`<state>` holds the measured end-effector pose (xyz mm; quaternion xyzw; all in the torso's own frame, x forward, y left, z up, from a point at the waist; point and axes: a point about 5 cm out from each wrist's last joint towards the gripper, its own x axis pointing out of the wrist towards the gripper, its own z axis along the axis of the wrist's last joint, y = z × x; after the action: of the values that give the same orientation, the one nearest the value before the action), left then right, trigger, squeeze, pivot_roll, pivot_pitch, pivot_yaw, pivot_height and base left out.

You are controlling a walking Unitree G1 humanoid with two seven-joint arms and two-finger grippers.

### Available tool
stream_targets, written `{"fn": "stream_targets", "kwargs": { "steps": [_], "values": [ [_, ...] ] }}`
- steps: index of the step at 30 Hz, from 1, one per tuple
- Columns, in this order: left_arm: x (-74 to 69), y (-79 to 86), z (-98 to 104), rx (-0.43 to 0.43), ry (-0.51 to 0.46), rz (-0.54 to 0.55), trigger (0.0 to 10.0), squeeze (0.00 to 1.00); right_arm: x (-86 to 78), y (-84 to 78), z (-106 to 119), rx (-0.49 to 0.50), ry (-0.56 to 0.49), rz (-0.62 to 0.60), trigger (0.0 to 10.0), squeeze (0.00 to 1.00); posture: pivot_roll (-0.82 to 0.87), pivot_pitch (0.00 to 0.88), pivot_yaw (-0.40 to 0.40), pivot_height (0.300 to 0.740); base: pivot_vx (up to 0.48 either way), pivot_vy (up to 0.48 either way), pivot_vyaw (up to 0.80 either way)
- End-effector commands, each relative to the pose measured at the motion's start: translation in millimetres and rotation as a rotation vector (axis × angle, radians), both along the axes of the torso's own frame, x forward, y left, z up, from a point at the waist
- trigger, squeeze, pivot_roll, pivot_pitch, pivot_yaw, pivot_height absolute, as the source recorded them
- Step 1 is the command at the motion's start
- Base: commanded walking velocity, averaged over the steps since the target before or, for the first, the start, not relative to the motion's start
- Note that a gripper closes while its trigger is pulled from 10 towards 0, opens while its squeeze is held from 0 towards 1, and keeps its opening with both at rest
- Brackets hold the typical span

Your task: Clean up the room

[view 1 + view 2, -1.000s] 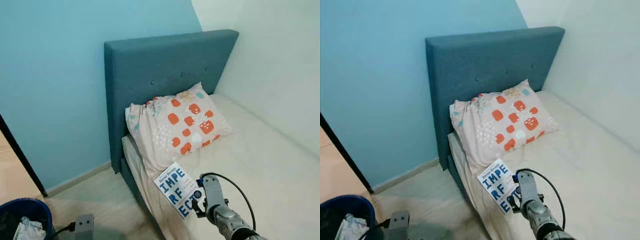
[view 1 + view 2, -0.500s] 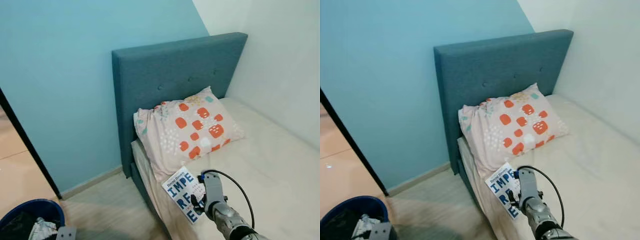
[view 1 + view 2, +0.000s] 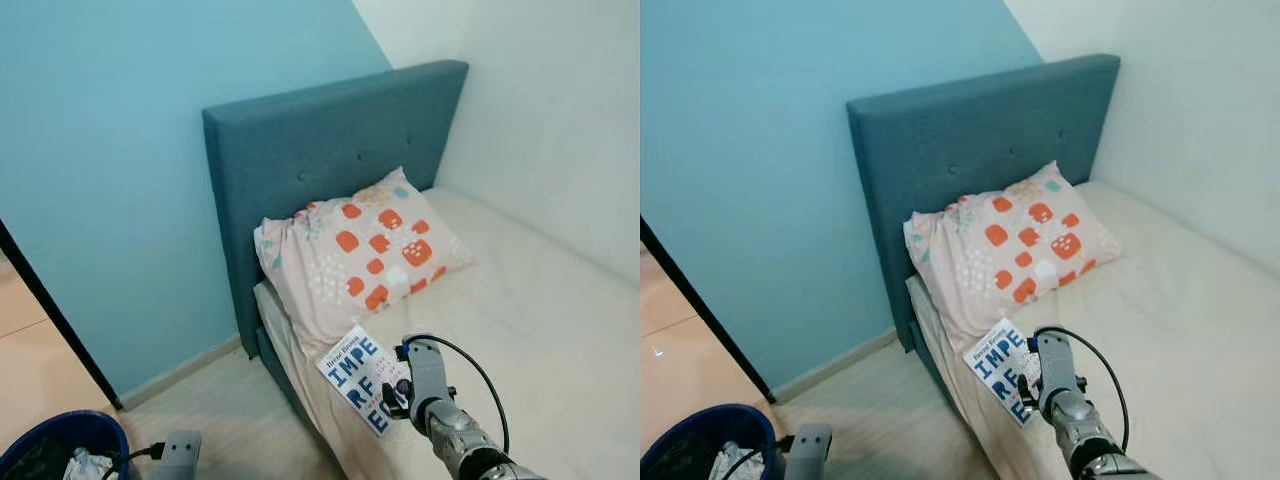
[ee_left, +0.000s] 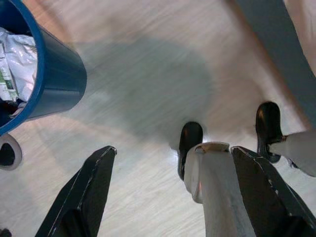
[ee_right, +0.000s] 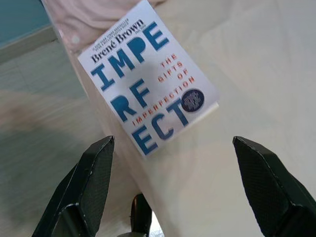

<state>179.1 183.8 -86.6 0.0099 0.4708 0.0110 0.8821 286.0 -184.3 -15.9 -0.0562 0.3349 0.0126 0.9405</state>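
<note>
The right end effector (image 3: 403,382) is hovering over the book (image 5: 148,89), with its two black fingers (image 5: 86,185) standing wide apart and holding nothing. The book, a white paperback printed in large blue letters, is lying flat on the bed (image 3: 540,300) at the bed's near left edge, just below the patterned pillow (image 3: 350,250) and wholly on the mattress. In the right wrist view the cover is sitting between the spread fingers but apart from both; no contact is showing.

The left end effector (image 4: 173,197) is hanging low over the wooden floor (image 4: 143,89), fingers likewise wide and empty, near the blue waste bin (image 4: 47,81), which is already holding crumpled paper and wrappers. The robot's own feet are showing beneath that wrist.

Judgement: the step in hand is the approach to the book, as the one loose item lying on the bed. The grasp is not yet made. The next move is calling for a descent until the fingers are straddling the book's edge, then a closure across the thin cover. A flat book on soft bedding is offering little purchase from above, so the outer edge is looking like the better entry. Risk: a push from the fingers is likely to slide the book off the mattress onto the floor.
</note>
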Motion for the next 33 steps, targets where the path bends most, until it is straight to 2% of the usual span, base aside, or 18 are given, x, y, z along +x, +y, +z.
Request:
{"fn": "stream_targets", "kwargs": {
  "steps": [1,6,10,14,20,25,27,33],
  "values": [
    [-7.6,-0.3,-4,0.004,0.040,-0.019,10.0,0.00,-4.5,-2.9,-3,-0.012,0.008,0.002,10.0,0.00,-0.08,0.057,-0.027,0.740,-0.326,0.000,0.00],
    [-10.2,0.5,-5,0.006,0.050,-0.017,10.0,0.00,-5.1,-4.1,-4,-0.013,0.011,-0.002,10.0,0.00,-0.08,0.059,-0.025,0.740,-0.326,0.000,0.00],
    [-20.5,-0.9,-9,0.008,0.071,-0.022,10.0,0.00,-5.9,-5.7,-4,-0.024,0.013,0.002,10.0,0.00,-0.09,0.067,-0.029,0.740,-0.325,0.000,0.00],
    [-24.6,-3.2,-11,0.005,0.078,-0.025,10.0,0.00,-6.1,-6.1,-4,-0.032,0.014,0.008,10.0,0.00,-0.09,0.070,-0.032,0.740,-0.326,0.000,0.00],
    [-32.3,-19.1,-15,-0.010,0.092,-0.045,10.0,0.00,-7.2,-5.4,-5,-0.050,0.020,0.028,10.0,0.00,-0.10,0.077,-0.034,0.740,-0.324,0.000,0.00],
    [-32.0,-25.3,-16,-0.015,0.093,-0.052,10.0,0.00,-7.4,-4.9,-6,-0.054,0.022,0.033,10.0,0.00,-0.10,0.079,-0.033,0.740,-0.324,0.000,0.00],
    [-27.8,-29.0,-14,-0.016,0.090,-0.058,10.0,0.00,-7.7,-4.4,-6,-0.060,0.024,0.037,10.0,0.00,-0.10,0.081,-0.030,0.740,-0.324,0.000,0.00],
    [-18.6,-35.5,-11,-0.016,0.080,-0.068,10.0,0.00,-8.8,-4.9,-7,-0.062,0.033,0.024,10.0,0.00,-0.10,0.084,-0.025,0.740,-0.327,0.000,-0.75]
  ]
}}
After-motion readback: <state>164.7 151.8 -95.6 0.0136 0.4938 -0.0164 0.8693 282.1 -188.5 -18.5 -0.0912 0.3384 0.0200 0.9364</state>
